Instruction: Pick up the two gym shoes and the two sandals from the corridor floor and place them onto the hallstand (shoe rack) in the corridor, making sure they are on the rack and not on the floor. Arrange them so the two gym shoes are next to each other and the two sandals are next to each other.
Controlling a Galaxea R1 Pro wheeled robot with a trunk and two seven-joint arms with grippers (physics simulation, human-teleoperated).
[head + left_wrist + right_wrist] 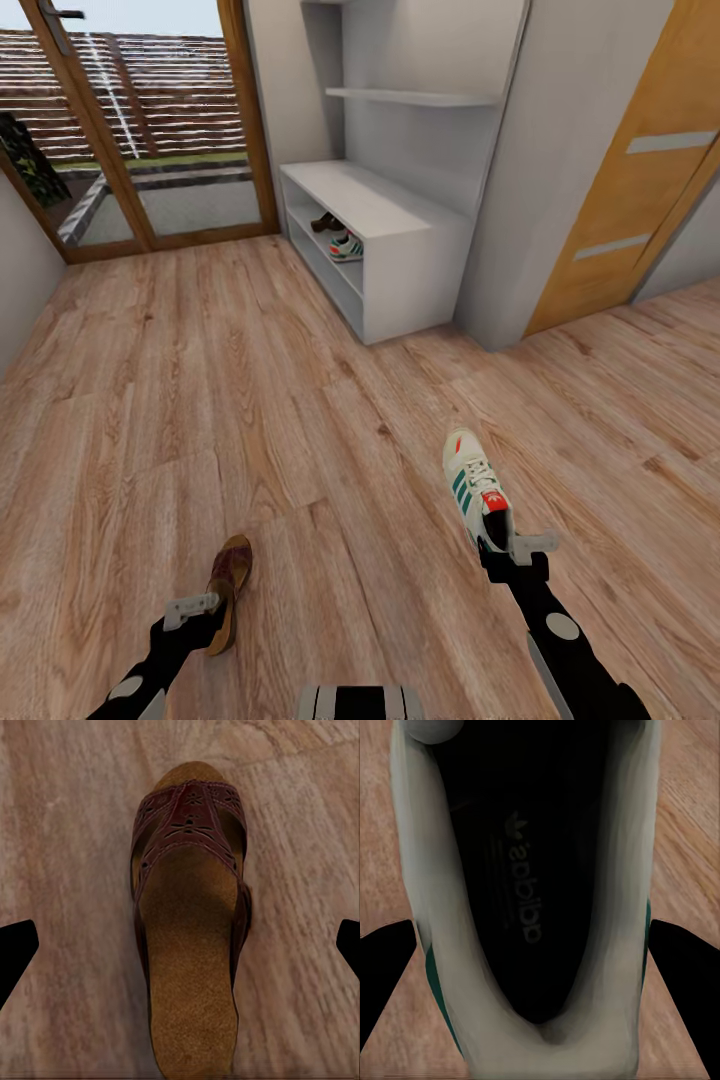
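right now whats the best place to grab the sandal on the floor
Grip the sandal across its narrow heel half, coming from above, one finger on each long side. It lies flat, sole down, and the open footbed behind the strap leaves both edges free. The left gripper sits open at that heel.

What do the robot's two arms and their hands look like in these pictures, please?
Both arms are black with round light-grey discs at the joints. The left hand and right hand each end in a black body with a pale grey squared bracket. In the wrist views the fingers appear as plain black wedges. No cables or markings are visible.
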